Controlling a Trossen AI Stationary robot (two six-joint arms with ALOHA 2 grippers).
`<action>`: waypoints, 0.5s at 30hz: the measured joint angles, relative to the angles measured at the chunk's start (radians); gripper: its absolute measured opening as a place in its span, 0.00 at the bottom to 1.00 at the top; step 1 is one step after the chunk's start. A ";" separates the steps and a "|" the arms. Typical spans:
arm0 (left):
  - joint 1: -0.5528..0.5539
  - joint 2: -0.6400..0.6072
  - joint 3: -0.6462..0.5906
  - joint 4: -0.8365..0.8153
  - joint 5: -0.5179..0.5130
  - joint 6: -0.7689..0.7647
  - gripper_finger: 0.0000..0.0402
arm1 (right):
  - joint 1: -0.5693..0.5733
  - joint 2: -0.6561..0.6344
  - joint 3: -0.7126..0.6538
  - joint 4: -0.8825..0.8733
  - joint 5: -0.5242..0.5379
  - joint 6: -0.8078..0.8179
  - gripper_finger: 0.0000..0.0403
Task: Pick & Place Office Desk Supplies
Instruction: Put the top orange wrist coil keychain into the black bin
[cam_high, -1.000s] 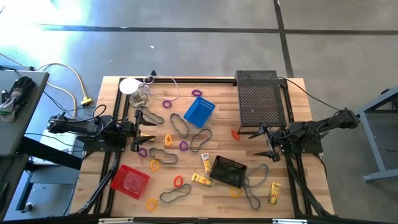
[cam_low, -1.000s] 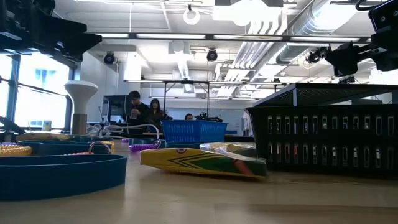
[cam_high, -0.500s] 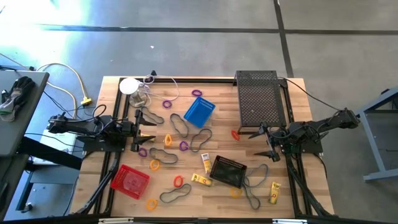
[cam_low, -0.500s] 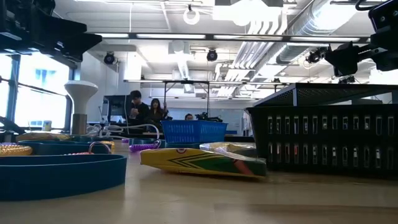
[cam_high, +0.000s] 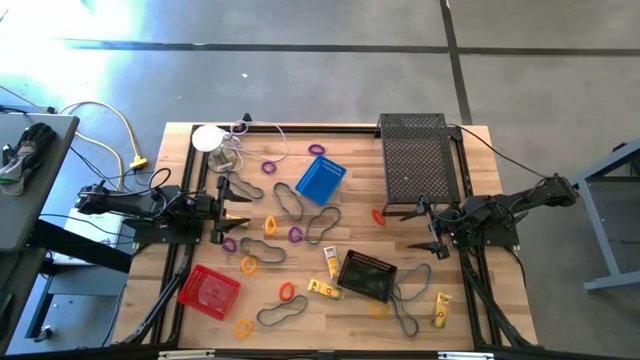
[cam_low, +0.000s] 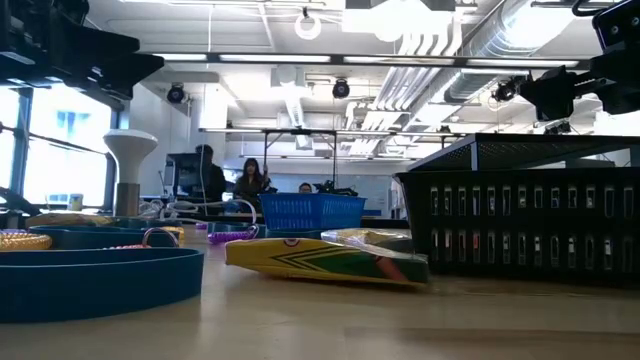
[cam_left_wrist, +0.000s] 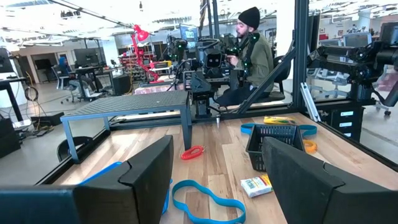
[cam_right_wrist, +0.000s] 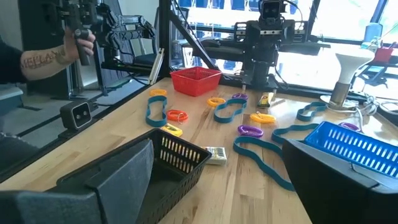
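Many small supplies lie loose on the wooden table: teal-blue band loops, purple rings, orange rings, a red ring and yellow tubes. A blue mesh basket stands toward the far side, a black one and a red one nearer. My left gripper hangs open at the table's left side, above it. My right gripper hangs open at the right, near the red ring. Neither touches anything.
A large black mesh tray stands at the far right. A white round disc with cables sits at the far left corner. People show in the room beyond the table, and one sits behind my right arm.
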 joint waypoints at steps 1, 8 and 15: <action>0.000 0.000 0.000 0.000 0.003 -0.011 0.59 | 0.000 0.000 0.000 0.000 0.000 0.000 0.85; 0.000 0.000 0.000 -0.001 0.008 -0.075 0.59 | 0.000 0.000 0.000 0.000 -0.001 0.002 0.85; -0.001 0.000 0.000 -0.047 0.008 -0.105 0.59 | 0.000 0.000 0.000 0.022 -0.011 0.052 0.85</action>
